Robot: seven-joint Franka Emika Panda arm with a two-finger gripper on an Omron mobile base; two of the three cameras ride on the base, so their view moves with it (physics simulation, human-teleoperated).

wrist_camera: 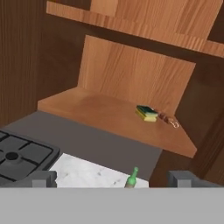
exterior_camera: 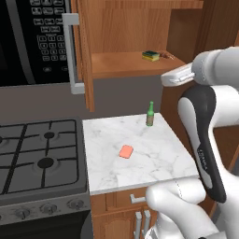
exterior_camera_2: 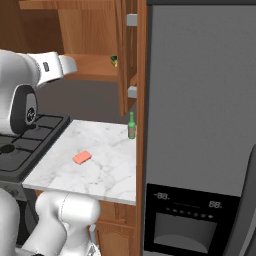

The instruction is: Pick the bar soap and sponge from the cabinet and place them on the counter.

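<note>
soap: bar soap (exterior_camera: pixel 126 151) lies on the counter (exterior_camera: pixel 158 161); done
step: sponge (wrist_camera: pixel 146 113) sits on cabinet (wrist_camera: pixel 109 113) shelf
gripper (wrist_camera: pixel 111 179): jaws wide, empty; next, reach in over sponge

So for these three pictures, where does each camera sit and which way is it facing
Left base view: behind the arm's left, looking forward and down at the white marble counter with the salmon-pink bar soap; the arm rises at lower right.
Right base view: behind its right, facing the same counter; the arm is at left.
Hand view: on the hand, facing the brown wooden cabinet shelf with the yellow-and-green sponge; the open gripper fingertips show at the bottom.
Shared: both base views show the soap and a small green bottle.
</note>
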